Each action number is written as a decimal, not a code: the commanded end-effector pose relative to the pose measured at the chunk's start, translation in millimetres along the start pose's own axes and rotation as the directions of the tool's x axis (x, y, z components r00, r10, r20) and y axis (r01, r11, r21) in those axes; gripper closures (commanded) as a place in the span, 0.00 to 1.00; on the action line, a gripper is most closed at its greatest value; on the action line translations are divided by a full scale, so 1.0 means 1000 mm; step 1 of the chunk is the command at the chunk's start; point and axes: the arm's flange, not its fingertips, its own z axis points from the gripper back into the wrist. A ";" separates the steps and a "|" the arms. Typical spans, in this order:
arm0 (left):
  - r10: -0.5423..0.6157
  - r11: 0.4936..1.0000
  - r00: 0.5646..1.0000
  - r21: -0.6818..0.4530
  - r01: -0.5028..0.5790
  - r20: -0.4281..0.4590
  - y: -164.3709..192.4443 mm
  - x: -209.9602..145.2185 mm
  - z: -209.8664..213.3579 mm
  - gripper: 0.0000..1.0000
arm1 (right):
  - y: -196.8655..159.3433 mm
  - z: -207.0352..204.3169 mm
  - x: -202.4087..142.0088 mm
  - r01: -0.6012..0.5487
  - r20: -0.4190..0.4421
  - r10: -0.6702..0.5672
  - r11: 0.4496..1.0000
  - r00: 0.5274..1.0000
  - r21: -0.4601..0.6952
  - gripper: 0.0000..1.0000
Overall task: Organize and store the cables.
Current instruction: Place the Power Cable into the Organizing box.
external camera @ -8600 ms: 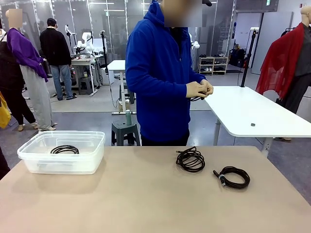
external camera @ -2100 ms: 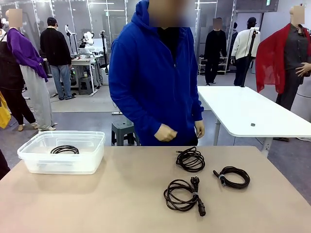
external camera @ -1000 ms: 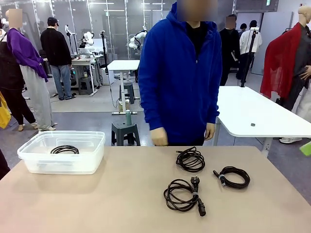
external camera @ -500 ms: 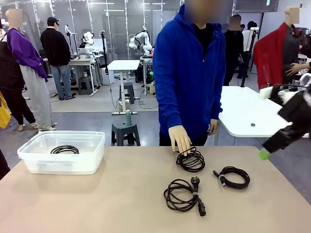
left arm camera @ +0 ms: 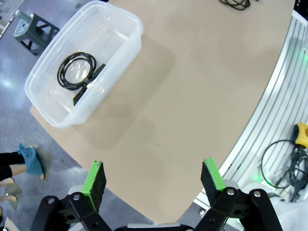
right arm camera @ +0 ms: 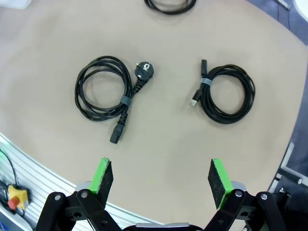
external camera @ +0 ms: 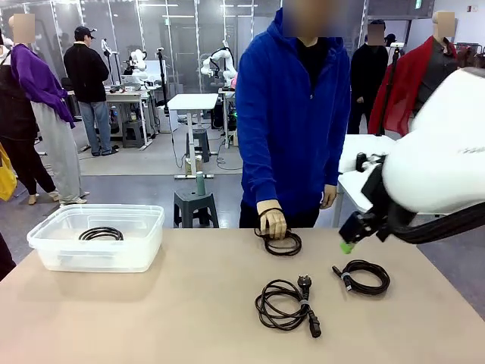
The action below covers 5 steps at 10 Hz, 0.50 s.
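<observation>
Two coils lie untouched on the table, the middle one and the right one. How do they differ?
The middle cable ends in a chunky round plug and a block socket; the right cable has slim connectors. The middle cable's plugs jut out beside its coil; the right cable's ends stay close to its coil. Both are black, banded and flat on the table.

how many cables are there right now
4. The first cable lies in the bin. The second cable is in the person's hand at the far edge. The plug cable lies in the middle, and the slim cable lies right of it.
</observation>
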 end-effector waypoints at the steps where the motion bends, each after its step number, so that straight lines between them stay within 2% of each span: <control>1: 0.004 1.000 1.000 0.008 -0.004 -0.009 0.000 0.000 0.001 0.00 | 0.014 -0.030 0.020 0.088 -0.012 -0.089 0.992 0.996 -0.087 0.00; 5: 0.004 1.000 1.000 0.008 -0.004 -0.009 0.000 0.000 0.001 0.00 | 0.042 -0.078 0.026 0.186 -0.098 -0.199 0.975 0.975 -0.120 0.00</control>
